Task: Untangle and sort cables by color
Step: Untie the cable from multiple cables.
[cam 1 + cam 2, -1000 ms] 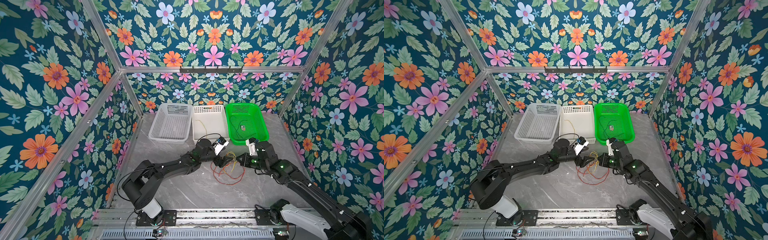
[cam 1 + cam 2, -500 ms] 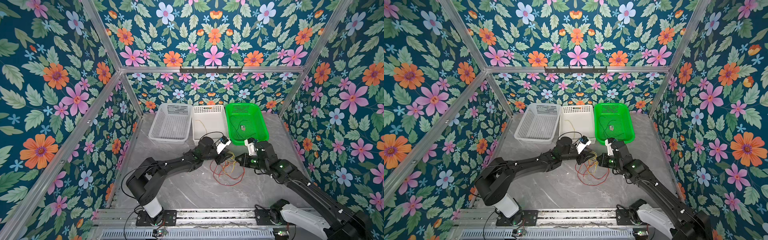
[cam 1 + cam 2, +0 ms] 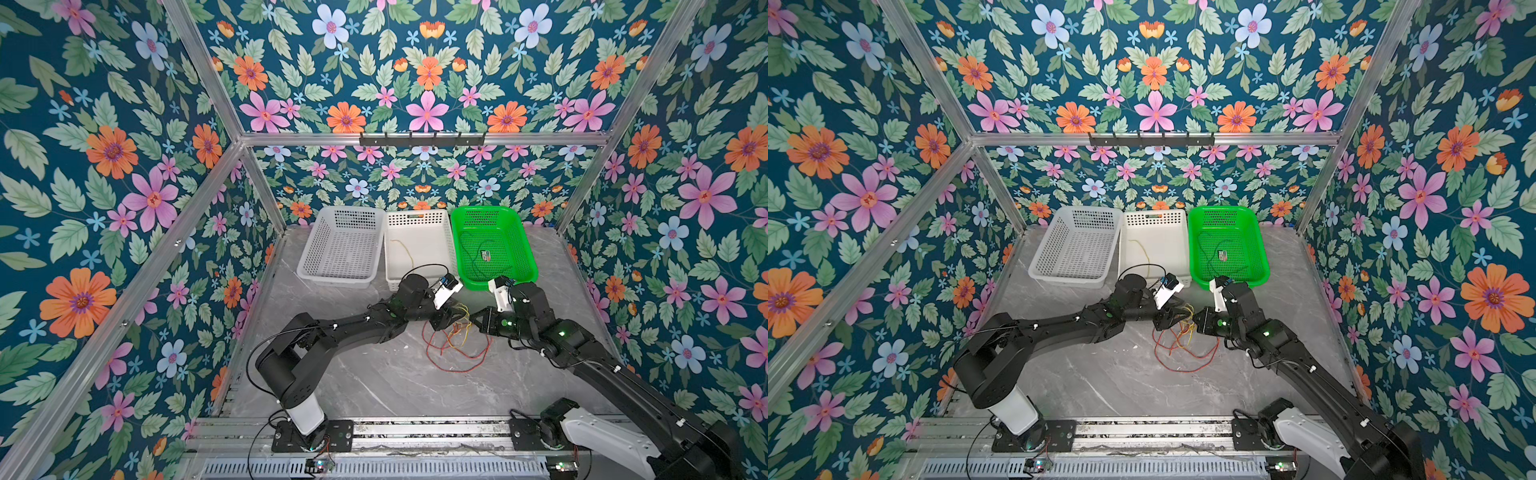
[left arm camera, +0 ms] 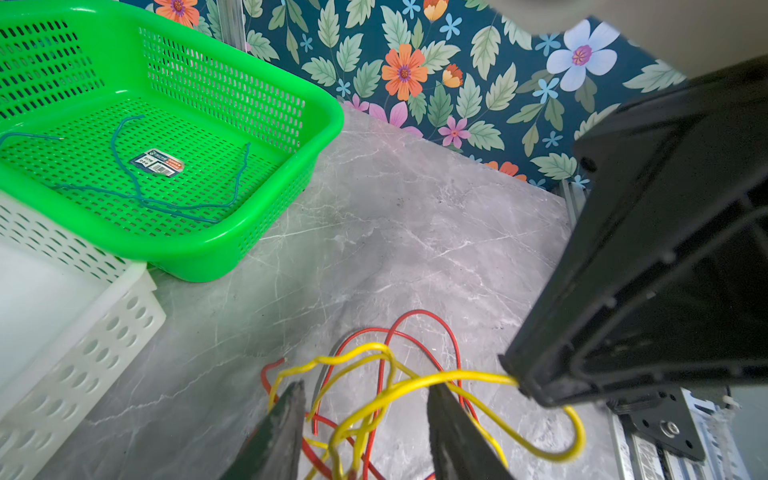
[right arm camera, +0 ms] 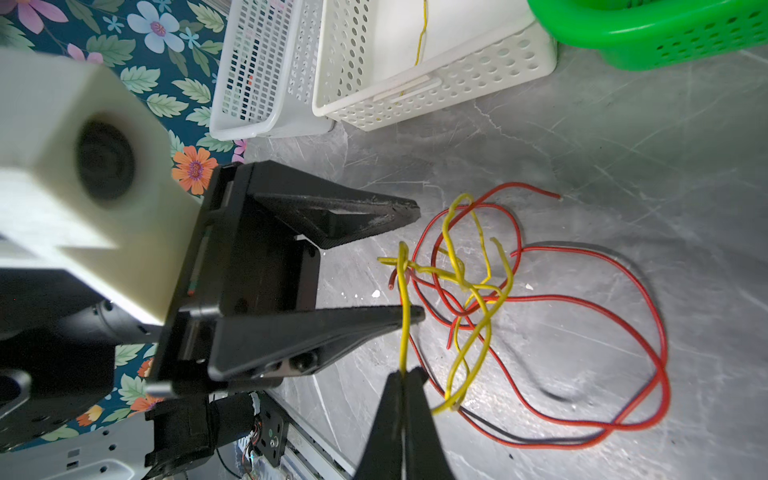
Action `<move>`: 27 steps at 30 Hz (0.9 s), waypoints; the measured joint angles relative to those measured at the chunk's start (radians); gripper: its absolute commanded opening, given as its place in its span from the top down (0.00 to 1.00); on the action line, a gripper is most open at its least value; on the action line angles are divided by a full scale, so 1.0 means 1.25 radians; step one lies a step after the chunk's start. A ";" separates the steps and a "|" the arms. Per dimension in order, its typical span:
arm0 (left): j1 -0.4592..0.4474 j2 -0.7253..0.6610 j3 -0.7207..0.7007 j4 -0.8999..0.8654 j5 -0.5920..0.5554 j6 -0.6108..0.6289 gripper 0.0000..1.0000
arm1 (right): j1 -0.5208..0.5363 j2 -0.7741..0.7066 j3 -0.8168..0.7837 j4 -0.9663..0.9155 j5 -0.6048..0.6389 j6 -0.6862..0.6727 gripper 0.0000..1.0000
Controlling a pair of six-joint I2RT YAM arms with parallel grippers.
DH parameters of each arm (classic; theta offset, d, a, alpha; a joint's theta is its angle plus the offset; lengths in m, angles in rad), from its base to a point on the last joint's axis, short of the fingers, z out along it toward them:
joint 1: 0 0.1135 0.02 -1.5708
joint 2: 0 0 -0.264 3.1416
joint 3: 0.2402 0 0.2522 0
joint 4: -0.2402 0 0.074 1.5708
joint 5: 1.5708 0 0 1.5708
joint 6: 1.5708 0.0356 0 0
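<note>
Tangle of thin red and yellow insulated cables (image 5: 478, 291) lies about mid-table on the grey marble table (image 5: 623, 145). Right hand (image 5: 406, 374) is clenched on one yellow strand. Left hand (image 4: 365, 388) is released, its fingers spread about the yellow loops. Teal cable (image 4: 133, 183) sits inside the green plastic mesh basket (image 4: 324, 120) at the far edge.

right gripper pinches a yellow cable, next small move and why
Probably close the left gripper on the yellow loops between its open fingers: the right gripper pinches a yellow cable tangled with red cables, so a second hold should help free it.
</note>
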 measured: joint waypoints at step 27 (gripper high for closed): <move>-0.003 -0.073 0.004 -0.059 -0.001 0.013 1.00 | 0.000 -0.043 -0.042 0.018 0.009 -0.009 0.51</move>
